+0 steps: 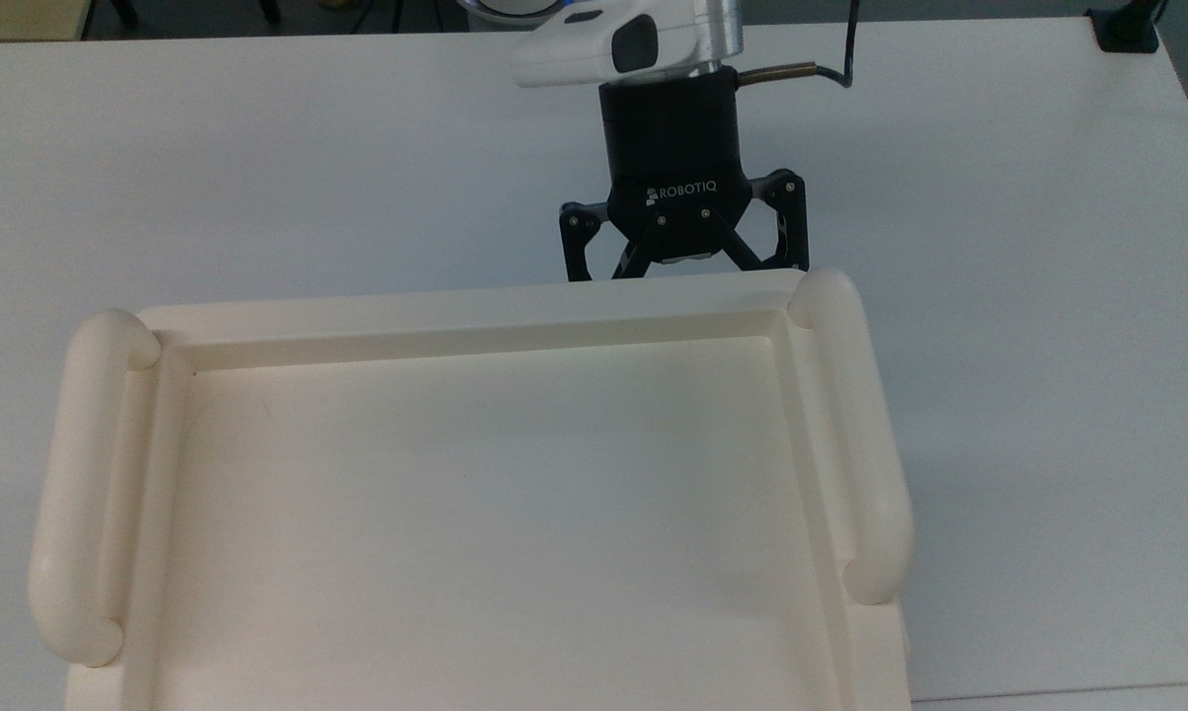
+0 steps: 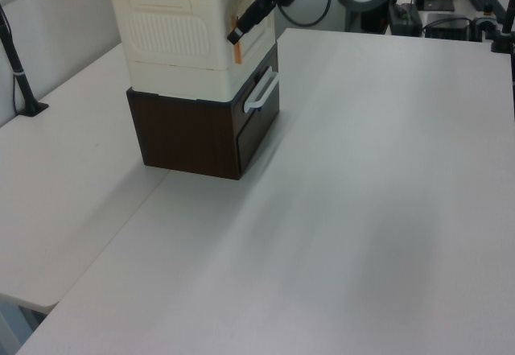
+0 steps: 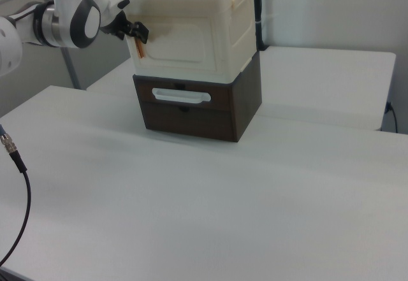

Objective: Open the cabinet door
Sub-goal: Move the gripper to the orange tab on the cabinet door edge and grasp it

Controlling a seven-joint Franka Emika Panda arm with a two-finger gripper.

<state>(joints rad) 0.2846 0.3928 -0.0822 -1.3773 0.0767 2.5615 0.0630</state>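
The claw (image 3: 139, 36) is right up against the front of the cream cabinet (image 3: 191, 29), at the top corner on the right view's left. The cabinet door (image 3: 185, 39) is the flat cream panel just past the fingertips, and it looks flush in its frame, so as far as I can judge nothing has opened yet. An orange strip (image 3: 141, 50) runs down the door's edge right below the claw; whether the fingertips touch it or the door I cannot make out.

In the top view the claw (image 1: 685, 265) has its linkages splayed wide, which suggests spread fingers, but the tips are tucked behind the tray-like top (image 1: 475, 296), so I cannot tell whether it is open or closed on anything.

The left view has the claw (image 2: 244, 27) against that same front face, above the brown drawer unit (image 2: 201, 134) and its pale handle (image 2: 261, 92).

My read: the approach is done; catching the edge and swinging the door out are both left
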